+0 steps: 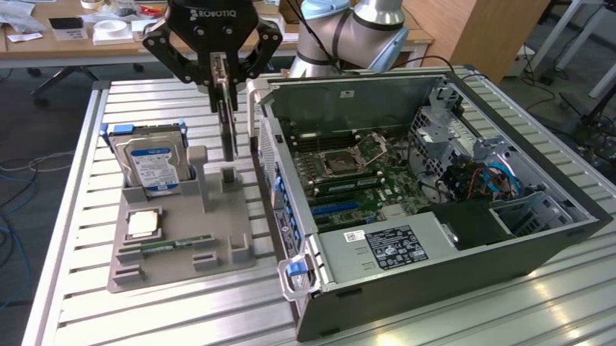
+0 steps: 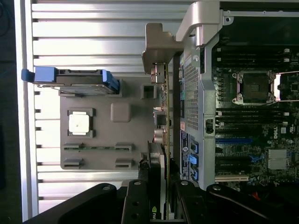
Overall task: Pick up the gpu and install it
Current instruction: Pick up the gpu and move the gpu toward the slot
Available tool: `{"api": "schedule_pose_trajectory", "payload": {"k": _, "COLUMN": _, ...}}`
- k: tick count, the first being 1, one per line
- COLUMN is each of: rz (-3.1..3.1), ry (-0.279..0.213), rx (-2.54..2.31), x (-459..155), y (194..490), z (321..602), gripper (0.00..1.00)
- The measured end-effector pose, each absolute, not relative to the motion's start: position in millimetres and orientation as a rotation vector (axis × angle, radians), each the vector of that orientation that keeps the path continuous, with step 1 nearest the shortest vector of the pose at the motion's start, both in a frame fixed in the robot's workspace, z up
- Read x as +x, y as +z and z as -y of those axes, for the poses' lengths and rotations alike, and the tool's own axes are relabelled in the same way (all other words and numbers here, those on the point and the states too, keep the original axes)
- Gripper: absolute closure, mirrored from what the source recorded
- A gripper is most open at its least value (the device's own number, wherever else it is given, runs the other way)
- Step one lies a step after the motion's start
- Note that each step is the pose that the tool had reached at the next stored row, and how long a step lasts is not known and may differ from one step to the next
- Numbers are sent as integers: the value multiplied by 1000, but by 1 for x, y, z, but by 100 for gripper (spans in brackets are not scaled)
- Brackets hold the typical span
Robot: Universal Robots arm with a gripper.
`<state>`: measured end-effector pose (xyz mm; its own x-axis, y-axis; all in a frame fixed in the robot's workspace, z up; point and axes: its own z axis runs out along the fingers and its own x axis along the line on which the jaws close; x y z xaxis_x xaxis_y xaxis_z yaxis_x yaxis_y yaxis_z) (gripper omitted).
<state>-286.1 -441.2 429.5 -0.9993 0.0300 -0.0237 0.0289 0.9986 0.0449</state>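
Note:
The gpu (image 1: 229, 126) is a thin dark card that hangs upright and edge-on. Its lower end is just above a slot post of the grey holder tray (image 1: 226, 249). My gripper (image 1: 224, 76) is shut on the card's top edge, one black finger on each face. In the wrist view the gpu (image 2: 163, 116) runs as a narrow strip from the gripper (image 2: 161, 189) to its silvery bracket (image 2: 156, 46), close beside the outer wall of the open computer case (image 2: 194, 93). The case (image 1: 433, 238) lies on its side with the motherboard (image 1: 356, 180) exposed.
On the grey tray stand a blue-labelled hard drive (image 1: 149, 162), a processor chip (image 1: 144, 223) and a green memory stick (image 1: 178, 245). The slatted aluminium table (image 1: 144, 317) carries tray and case. A power supply (image 1: 385, 249) fills the case's near side.

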Motion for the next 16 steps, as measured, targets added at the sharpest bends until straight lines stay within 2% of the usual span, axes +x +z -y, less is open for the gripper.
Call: {"api": "schedule_pose_trajectory", "payload": {"k": 16, "rz": -3116, "ry": 70, "rx": 46, "x": -258, "y": 429, "z": 441, "gripper": 73}}
